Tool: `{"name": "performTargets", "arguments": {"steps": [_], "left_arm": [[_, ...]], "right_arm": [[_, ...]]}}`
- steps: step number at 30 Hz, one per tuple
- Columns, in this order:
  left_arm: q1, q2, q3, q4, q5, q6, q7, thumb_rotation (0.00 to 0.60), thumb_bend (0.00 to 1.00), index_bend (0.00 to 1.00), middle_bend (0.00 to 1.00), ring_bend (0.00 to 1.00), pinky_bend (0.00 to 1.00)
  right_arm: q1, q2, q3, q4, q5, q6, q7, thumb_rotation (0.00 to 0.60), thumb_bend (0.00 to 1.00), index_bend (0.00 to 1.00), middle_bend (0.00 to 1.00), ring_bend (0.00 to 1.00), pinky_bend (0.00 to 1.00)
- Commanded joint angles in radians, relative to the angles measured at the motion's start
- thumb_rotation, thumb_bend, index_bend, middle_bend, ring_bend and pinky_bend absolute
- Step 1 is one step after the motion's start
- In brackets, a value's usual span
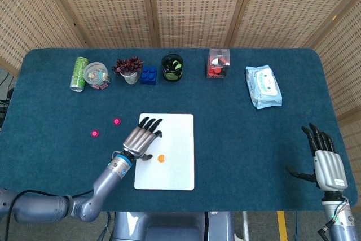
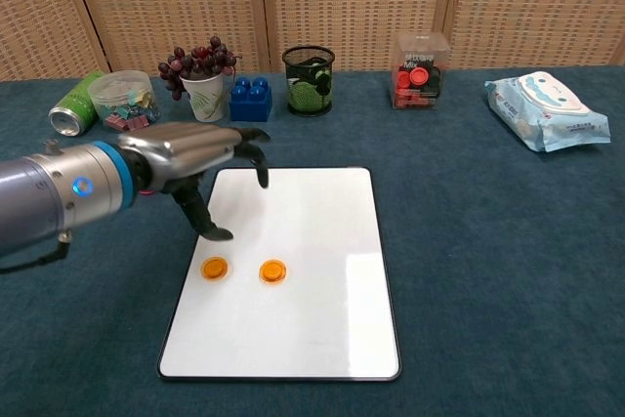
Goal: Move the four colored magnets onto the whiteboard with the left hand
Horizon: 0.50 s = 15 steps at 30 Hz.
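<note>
Two orange magnets [image 2: 241, 269] lie side by side on the near-left part of the whiteboard [image 2: 322, 319], set there as the task wants. Above its left edge the left hand [image 2: 200, 158] hovers empty, fingers loosely spread. Two pink magnets [image 1: 105, 127] wait on the cloth further left.

Left hand [image 2: 190, 148]: silver metal back, black fingers [image 2: 256, 156]; grey arm, blue wrist ring. Right hand [image 1: 327, 165]: silver, black-fingered.
</note>
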State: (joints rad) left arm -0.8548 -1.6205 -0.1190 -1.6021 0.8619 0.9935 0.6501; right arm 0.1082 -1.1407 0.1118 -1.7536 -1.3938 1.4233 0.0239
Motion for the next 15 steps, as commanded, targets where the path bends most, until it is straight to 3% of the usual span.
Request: {"name": "performTargets", "arguments": {"steps": [1, 6, 15], "left_arm": [[0.015, 0.052, -0.018, 0.015, -0.004, 0.029, -0.011, 0.600, 0.24, 0.29, 0.00, 0.00, 0.00], [0.031, 0.089, -0.036, 0.067, -0.004, 0.030, -0.062, 0.600, 0.26, 0.29, 0.00, 0.00, 0.00], [0.072, 0.069, -0.040, 0.311, 0.014, -0.066, -0.257, 0.600, 0.31, 0.35, 0.00, 0.00, 0.00]], "right_arm": [[0.000, 0.000, 0.000, -0.001, 0.001, -0.001, 0.000, 0.600, 0.13, 0.00, 0.00, 0.00, 0.00], [0.000, 0.000, 0.001, -0.004, 0.004, -0.001, -0.002, 0.600, 0.13, 0.00, 0.00, 0.00, 0.00], [0.002, 0.002, 0.003, -0.009, 0.013, -0.008, 0.002, 0.600, 0.13, 0.00, 0.00, 0.00, 0.00]]}}
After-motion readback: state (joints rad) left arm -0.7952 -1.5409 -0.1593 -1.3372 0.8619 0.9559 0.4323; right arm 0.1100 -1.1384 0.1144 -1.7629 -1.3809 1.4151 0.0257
